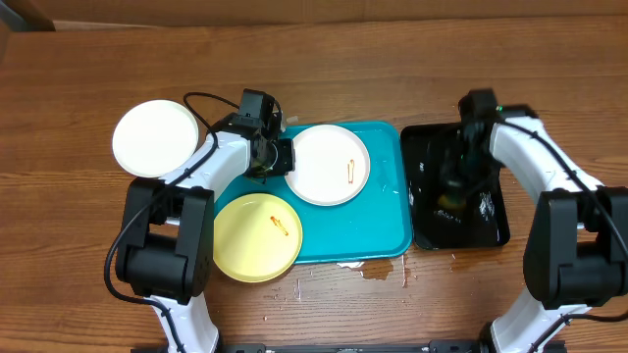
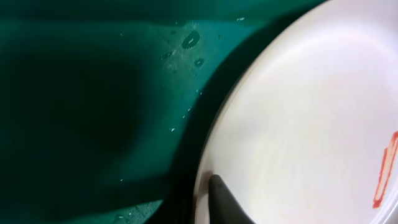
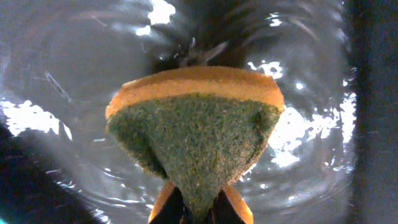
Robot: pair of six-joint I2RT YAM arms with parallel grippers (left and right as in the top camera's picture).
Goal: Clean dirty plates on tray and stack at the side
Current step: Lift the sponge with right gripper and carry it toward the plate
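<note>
The turquoise tray (image 1: 383,230) lies at the table's middle. A white plate (image 1: 331,164) with an orange smear sits on it. My left gripper (image 1: 280,157) is at that plate's left rim; in the left wrist view one finger (image 2: 214,186) lies on the plate (image 2: 298,112) just inside the rim, the other is hidden below, over the wet tray floor (image 2: 93,93). A yellow-green plate (image 1: 257,236) with a smear overlaps the tray's front left corner. A clean white plate (image 1: 155,137) lies on the table at the left. My right gripper (image 1: 453,186) (image 3: 196,208) is shut on a yellow-green sponge (image 3: 196,130).
The narrow black tray (image 1: 491,221) right of the turquoise tray holds rippling water (image 3: 62,62); the sponge hangs just over it. A small puddle (image 1: 378,270) lies on the wood in front of the turquoise tray.
</note>
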